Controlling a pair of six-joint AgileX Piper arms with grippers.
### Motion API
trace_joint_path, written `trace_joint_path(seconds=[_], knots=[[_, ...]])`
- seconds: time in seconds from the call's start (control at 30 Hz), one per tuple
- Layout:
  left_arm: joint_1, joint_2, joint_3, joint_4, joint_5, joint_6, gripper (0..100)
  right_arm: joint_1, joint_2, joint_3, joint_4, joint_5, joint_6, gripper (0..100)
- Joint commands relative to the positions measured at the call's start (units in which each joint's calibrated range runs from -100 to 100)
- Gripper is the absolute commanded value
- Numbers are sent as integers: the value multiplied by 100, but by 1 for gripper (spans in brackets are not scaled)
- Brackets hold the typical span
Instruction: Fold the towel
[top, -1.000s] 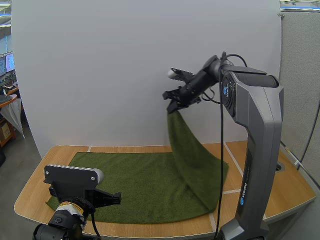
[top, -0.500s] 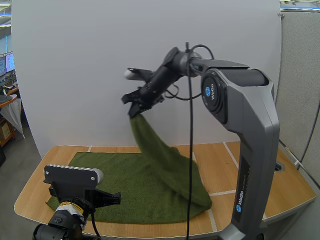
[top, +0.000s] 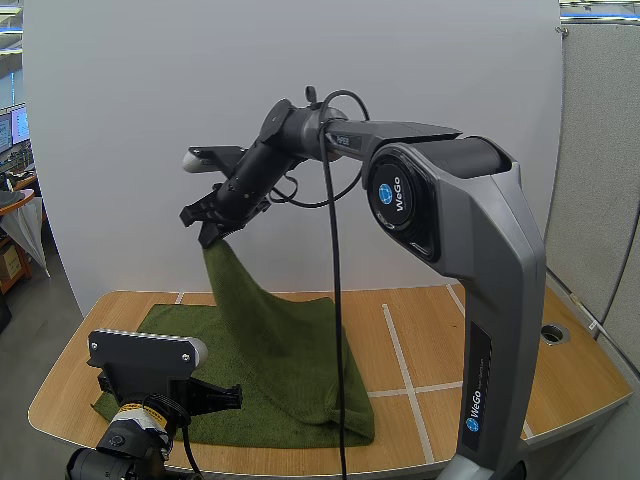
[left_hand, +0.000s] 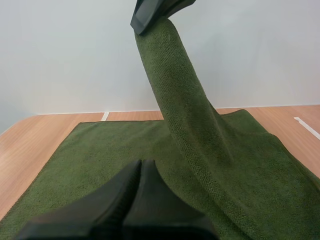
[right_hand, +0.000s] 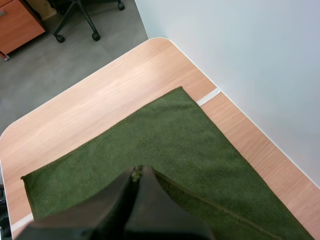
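A dark green towel (top: 280, 370) lies on the wooden table (top: 500, 345). One corner of it is lifted high above the table's left half. My right gripper (top: 213, 228) is shut on that corner, and the cloth hangs from it in a long strip (left_hand: 180, 115) down to the flat part (right_hand: 165, 145). My left gripper (top: 228, 397) sits low at the towel's near left edge, its fingers (left_hand: 142, 195) shut together over the cloth with nothing between them.
Bare wood (top: 440, 330) shows on the table's right half, crossed by pale seam lines. A white wall (top: 150, 150) stands behind the table. Off the left end of the table is grey floor with an office chair (right_hand: 82, 15).
My right gripper has carried the towel's corner from the right side to the left, high above the table. The towel's right part has folded over toward the left. The left arm has not moved.
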Motion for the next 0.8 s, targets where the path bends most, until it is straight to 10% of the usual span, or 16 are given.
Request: trace_joint_path(seconds=[0.0, 0.77], knots=[[0, -22, 10, -73, -120, -29, 0, 16, -40, 22, 206, -346, 22, 0], [0, -22, 10, -73, -120, -29, 0, 235, 888, -560, 500, -1326, -486, 0]])
